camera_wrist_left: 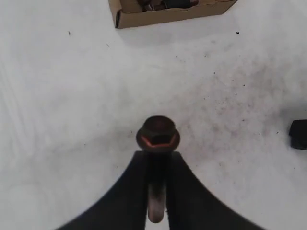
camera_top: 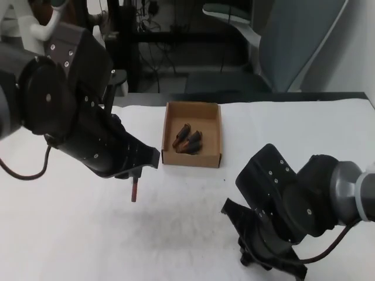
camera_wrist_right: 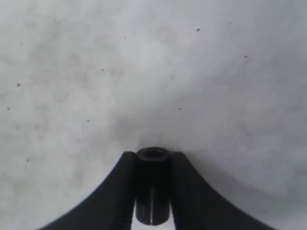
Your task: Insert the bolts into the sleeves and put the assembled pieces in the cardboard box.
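White table (camera_top: pixel 70 246); left tool (camera_wrist_left: pixel 158 157) clamps an upright bolt (camera_wrist_left: pixel 158 136), right tool (camera_wrist_right: pixel 153 155) clamps a sleeve (camera_wrist_right: pixel 152 191), well apart to its right.

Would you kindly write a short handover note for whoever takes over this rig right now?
Left tool: shut on a bolt, held above the bench in front of the box.
Right tool: shut on a sleeve, open end facing outward, near the bench's front.
Done: a few dark pieces, apparently assembled, lie in the box.
Left: push the bolt into the sleeve, then place that piece in the box.
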`<state>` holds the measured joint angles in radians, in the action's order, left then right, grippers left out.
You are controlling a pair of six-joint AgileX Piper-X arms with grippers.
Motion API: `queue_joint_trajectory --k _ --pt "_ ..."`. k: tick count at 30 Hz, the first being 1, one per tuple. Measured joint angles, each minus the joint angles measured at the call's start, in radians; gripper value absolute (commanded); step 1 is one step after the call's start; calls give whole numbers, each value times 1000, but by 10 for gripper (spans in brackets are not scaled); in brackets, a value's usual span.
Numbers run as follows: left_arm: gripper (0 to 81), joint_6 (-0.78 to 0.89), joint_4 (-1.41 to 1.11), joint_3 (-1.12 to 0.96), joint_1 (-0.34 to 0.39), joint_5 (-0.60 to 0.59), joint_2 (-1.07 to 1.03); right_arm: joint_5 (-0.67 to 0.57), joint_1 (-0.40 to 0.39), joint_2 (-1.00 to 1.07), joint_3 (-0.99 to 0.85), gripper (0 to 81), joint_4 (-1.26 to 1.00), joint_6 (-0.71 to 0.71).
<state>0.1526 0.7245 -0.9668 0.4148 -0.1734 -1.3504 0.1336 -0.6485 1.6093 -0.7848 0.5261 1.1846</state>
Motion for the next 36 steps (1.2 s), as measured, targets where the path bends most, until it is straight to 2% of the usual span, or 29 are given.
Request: queue_joint_trajectory --k 5,8,11,13,17,20,23,26,29,36 --pt "17 0 -82 20 0 -31 29 84 0 -114 0 0 -4 -314" --pt "17 14 -226 73 0 -59 102 139 0 -282 21 0 -26 -527" --pt "17 82 -460 159 9 -71 215 116 -13 -469 78 0 -95 -679" --pt "17 124 -664 226 26 -71 295 45 -45 -609 134 0 -173 -792" --pt "17 162 -964 316 104 -83 424 -67 -143 -851 230 0 -280 -1004" --pt "17 134 -1020 337 180 -144 443 -86 -201 -951 290 0 -296 -1185" --pt "17 74 -1024 347 273 -190 424 -88 -226 -973 354 0 -300 -1329" --pt "17 36 -1022 348 352 -196 411 -88 -232 -968 409 0 -304 -1375" --pt "17 22 -1022 348 405 -186 411 -88 -231 -968 438 0 -365 -1349" --pt "17 -36 -989 348 474 -56 411 -148 -231 -968 481 0 -614 -1249"
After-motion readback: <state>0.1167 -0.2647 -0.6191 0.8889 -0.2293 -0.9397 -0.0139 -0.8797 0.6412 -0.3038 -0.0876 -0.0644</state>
